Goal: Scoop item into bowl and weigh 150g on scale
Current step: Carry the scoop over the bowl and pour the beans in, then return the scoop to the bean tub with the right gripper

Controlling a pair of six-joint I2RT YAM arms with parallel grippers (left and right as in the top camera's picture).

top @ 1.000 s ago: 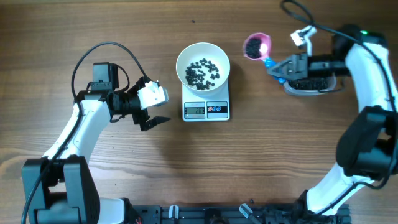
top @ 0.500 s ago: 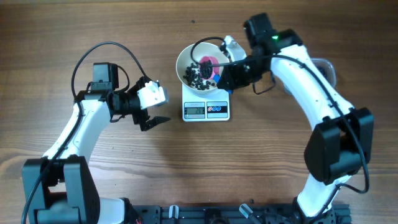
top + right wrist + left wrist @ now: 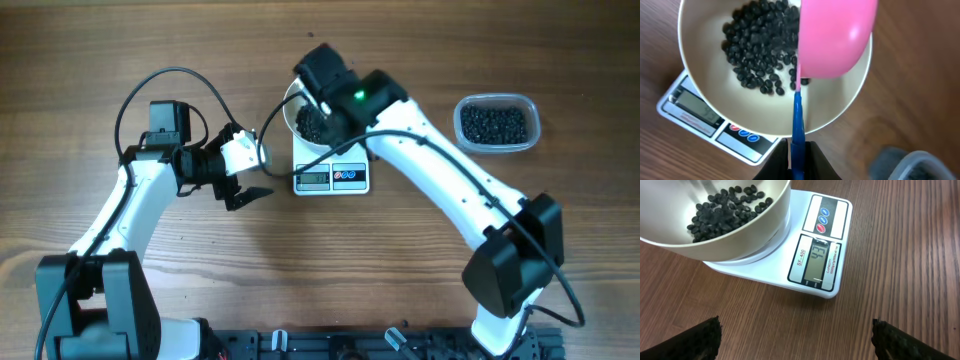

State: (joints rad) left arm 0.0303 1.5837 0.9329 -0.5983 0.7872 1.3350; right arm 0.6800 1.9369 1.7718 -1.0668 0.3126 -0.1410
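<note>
right tool (image 3: 796, 152): clamped on pink plastic scoop (image 3: 835, 35) (tipped sideways over round white bowl (image 3: 835, 107))
left tool (image 3: 797, 340): fingers wide apart

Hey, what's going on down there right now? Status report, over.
Left claw open, beside scale. Right claw shut on pink scoop, tipped over bowl. Beans in bowl, on scale. Nothing blocking.

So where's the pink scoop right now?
In the right wrist view the pink scoop is tipped over the right side of the white bowl on the scale, its blue handle pinched in the right gripper; overhead, the right arm hides it.
</note>
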